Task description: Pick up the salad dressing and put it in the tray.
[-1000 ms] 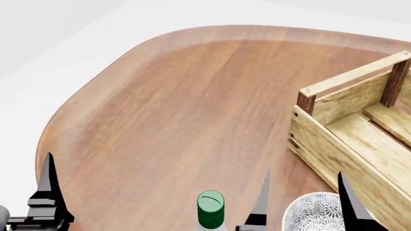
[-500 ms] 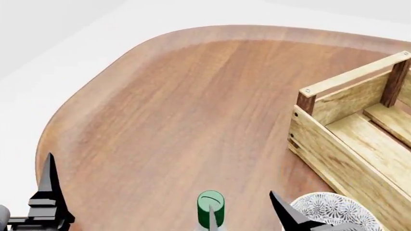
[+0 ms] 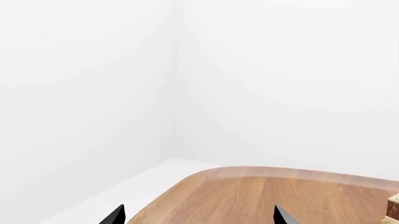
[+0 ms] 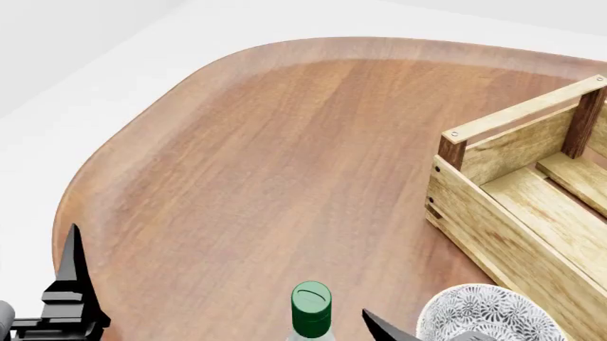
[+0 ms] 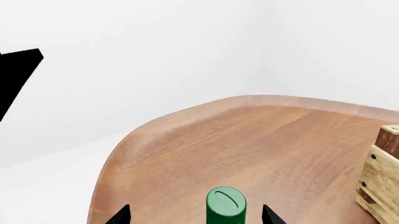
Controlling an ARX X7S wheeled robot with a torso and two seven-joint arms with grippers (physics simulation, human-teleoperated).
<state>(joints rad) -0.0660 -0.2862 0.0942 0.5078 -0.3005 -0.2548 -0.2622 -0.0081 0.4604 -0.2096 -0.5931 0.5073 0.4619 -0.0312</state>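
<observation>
The left gripper (image 4: pixel 71 284) sits at the near left edge of the rounded wooden table (image 4: pixel 284 142), jaws spread apart and empty. The salad dressing (image 4: pixel 311 310) stands upright at the table's near edge, green ribbed cap up, between the parted, released jaws of the right gripper (image 5: pixel 194 215). Just right stands a patterned grey-white bowl (image 4: pixel 484 312), then the slatted light-wood tray (image 4: pixel 512 213)
</observation>
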